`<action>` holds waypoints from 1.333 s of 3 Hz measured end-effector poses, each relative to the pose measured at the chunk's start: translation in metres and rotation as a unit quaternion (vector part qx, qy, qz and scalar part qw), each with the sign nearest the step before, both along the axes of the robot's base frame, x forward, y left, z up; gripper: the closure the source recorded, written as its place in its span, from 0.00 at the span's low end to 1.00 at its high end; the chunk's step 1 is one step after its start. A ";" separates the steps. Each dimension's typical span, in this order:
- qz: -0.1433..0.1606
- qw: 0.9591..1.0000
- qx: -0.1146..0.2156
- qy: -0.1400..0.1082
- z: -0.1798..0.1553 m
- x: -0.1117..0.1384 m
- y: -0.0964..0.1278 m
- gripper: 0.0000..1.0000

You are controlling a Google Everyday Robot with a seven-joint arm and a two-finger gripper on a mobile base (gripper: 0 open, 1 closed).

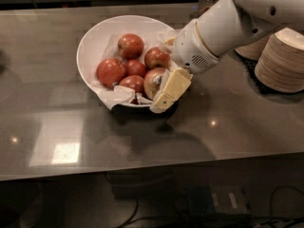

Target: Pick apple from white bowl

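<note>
The gripper [167,80] hangs over the right rim of the white bowl [88,39], its white arm reaching in from the upper right. Its jaws stand spread apart and grip nothing. One cream finger [172,87] slants down across the bowl's edge, right against the right side of the apple [153,81], while only a sliver of the other shows further back behind the wrist. The apple, red blotched with pale tan, sits at the front right of the bowl on the crumpled white paper [118,95], touching a smaller red apple [133,83] to its left. Four more red apples lie behind and to the left. The bowl rests on a grey countertop [71,137], and stacked tan disposable bowls [282,61] stand well apart at the right.
</note>
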State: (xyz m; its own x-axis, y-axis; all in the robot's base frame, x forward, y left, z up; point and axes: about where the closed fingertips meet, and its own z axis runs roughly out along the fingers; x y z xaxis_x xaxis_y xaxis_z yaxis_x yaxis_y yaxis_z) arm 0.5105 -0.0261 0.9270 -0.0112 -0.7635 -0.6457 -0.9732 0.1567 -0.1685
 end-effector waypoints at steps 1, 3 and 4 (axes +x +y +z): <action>-0.001 1.000 0.005 0.004 -0.005 0.002 0.000 0.05; -0.008 1.000 0.012 0.007 -0.010 0.006 -0.005 0.17; -0.009 1.000 0.015 0.008 -0.011 0.006 -0.005 0.20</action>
